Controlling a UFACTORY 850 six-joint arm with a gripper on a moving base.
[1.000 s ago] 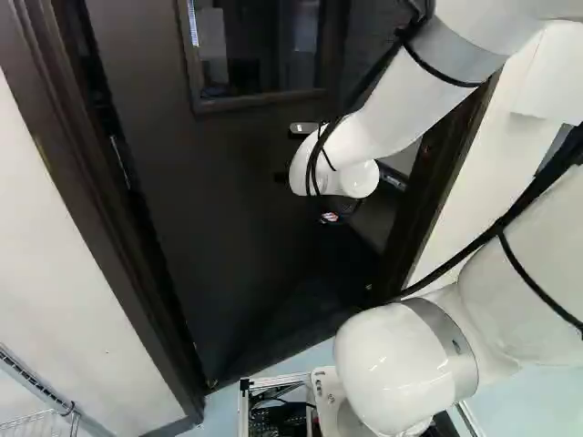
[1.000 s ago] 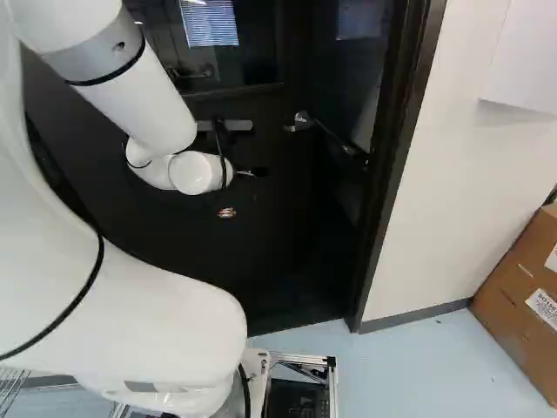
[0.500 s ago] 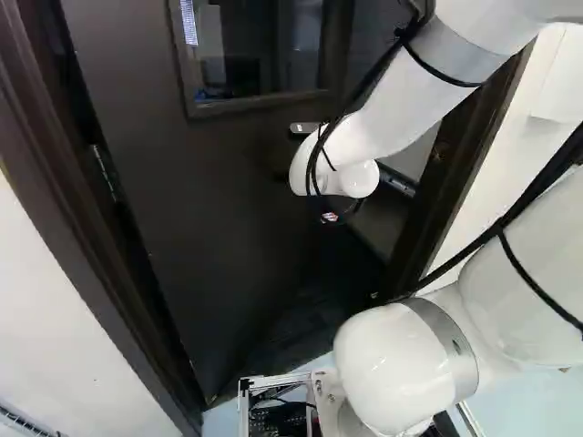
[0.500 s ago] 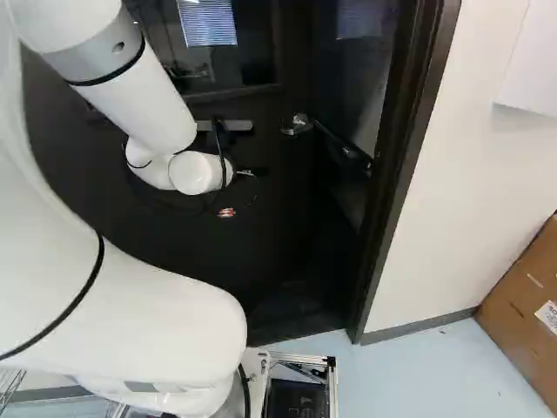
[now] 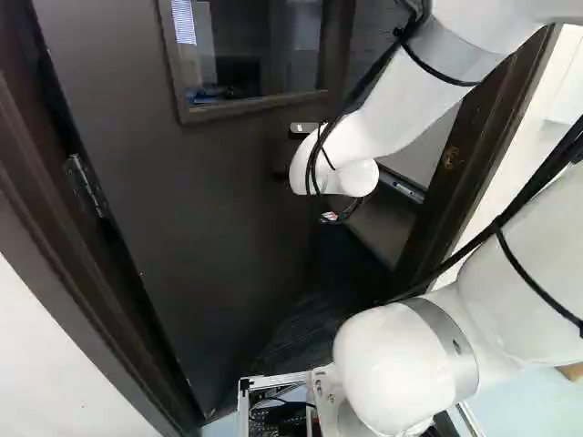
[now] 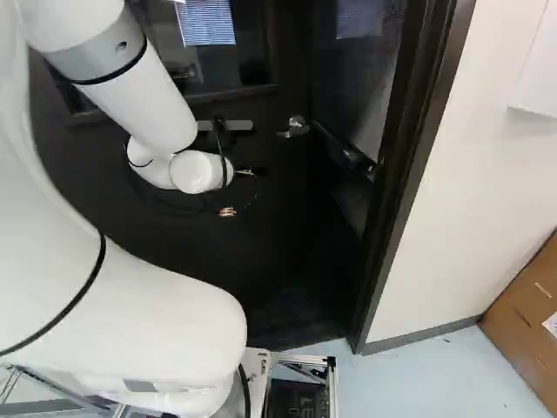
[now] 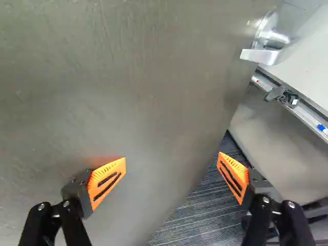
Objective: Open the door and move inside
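Dark brown flat door with an inset window was found ajar, directly ahead of the base, hung on a metal hinge at the left of the left base view. White jointed arm was held out toward the panel, presumably so that the door could be pushed inward and kept from swinging back. Black two-fingered gripper with orange pads was spread wide, nothing grasped; whether the panel was touched could not be told. Silver lever handle was left ungripped ahead of it, probably since the latch was already cleared. Dark striped carpet was exposed past the door's edge; a wider opening was judged necessary, the frame being a likely snag for the base. White label was noted on a brown cardboard carton; its print was not transcribed.
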